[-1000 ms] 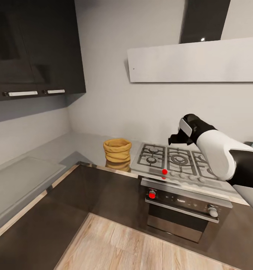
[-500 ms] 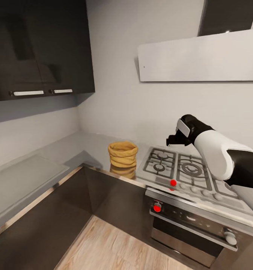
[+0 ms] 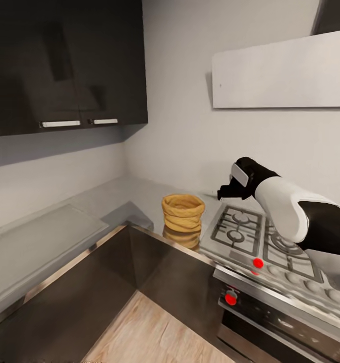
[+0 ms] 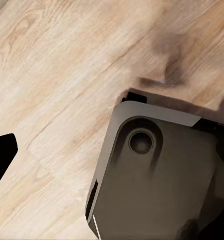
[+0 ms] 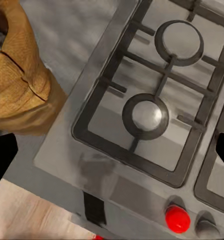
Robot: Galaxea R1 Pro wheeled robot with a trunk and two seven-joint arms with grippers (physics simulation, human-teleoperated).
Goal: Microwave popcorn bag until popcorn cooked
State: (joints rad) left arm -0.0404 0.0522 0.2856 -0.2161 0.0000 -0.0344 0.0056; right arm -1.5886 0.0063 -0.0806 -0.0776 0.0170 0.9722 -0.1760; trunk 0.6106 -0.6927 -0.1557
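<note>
A kitchen corner with pale grey walls, dark wall cupboards (image 3: 64, 65) at the upper left and a light wood floor (image 3: 155, 335) below. A grey steel bench (image 3: 114, 196) runs along both walls and meets in the corner. On it, just left of the gas hob (image 3: 263, 242), stands the popcorn bag (image 3: 182, 213), upright, its rolled rim open at the top and its reflection showing on the steel front edge beneath it. The hob has black grates and a row of knobs along its front, one of them red (image 3: 258, 262); a second red knob (image 3: 231, 298) sits on the oven front below.

The right hand (image 3: 225, 191) hangs in the air over the far left part of the hob, to the right of the bag and higher than its rim, not touching it. In the right wrist view its two dark fingertips sit at opposite edges of the frame, wide apart, so the hand is released and empty; between them lie the hob's left burners (image 5: 145, 116), with the bag (image 5: 17, 85) off to one side, its mouth partly in view.

The left wrist view looks down on the wood floor and a dark grey part of the robot's base (image 4: 156, 180); one dark fingertip (image 4: 2, 157) shows at the edge, and I cannot tell whether that hand is released or clenched.
</note>
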